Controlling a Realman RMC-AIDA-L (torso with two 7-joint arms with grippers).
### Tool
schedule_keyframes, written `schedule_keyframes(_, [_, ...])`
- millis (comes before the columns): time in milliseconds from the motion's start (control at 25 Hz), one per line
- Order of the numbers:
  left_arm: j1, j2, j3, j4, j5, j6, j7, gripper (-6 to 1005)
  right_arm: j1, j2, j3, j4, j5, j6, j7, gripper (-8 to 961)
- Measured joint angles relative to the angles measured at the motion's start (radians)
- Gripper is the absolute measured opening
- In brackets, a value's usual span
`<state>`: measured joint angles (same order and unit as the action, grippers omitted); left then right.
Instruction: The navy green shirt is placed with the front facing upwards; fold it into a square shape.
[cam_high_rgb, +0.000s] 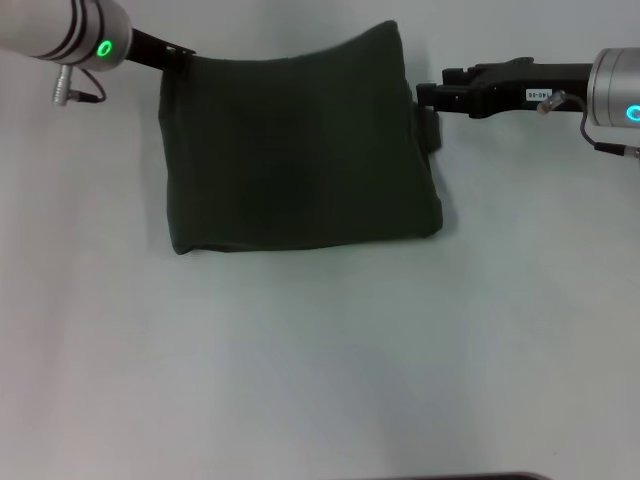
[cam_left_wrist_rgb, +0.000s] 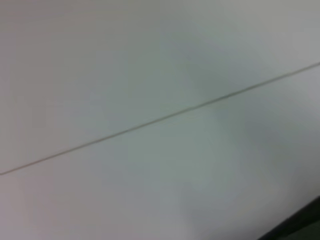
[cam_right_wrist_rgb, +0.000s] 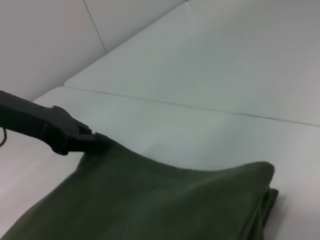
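The navy green shirt (cam_high_rgb: 300, 150) lies folded into a rough square on the white table, with no lettering showing. My left gripper (cam_high_rgb: 182, 55) is at its far left corner, shut on the fabric. In the right wrist view that corner of the shirt (cam_right_wrist_rgb: 150, 205) rises into the left gripper (cam_right_wrist_rgb: 95, 142), and the far edge sags from there toward the far right corner. My right gripper (cam_high_rgb: 428, 112) hovers just off the shirt's right edge, near the far right corner. The left wrist view shows bare table and a bit of the shirt at the lower right corner.
The white table (cam_high_rgb: 320, 350) stretches wide in front of the shirt and to both sides. A thin seam (cam_left_wrist_rgb: 160, 119) runs across the tabletop, and another seam (cam_right_wrist_rgb: 200, 107) runs behind the shirt. A dark strip (cam_high_rgb: 470, 476) lies at the near edge.
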<state>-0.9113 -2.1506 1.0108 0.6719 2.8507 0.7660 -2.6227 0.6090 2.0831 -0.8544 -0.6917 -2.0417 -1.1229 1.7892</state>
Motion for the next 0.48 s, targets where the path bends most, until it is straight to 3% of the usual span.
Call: schedule_keyframes(480, [0.027,-0.006,0.002,0.031,0.004,-0.034,-0.014,109,0.004,0.000,0.000,0.001,0.000,0.002,-0.002,526])
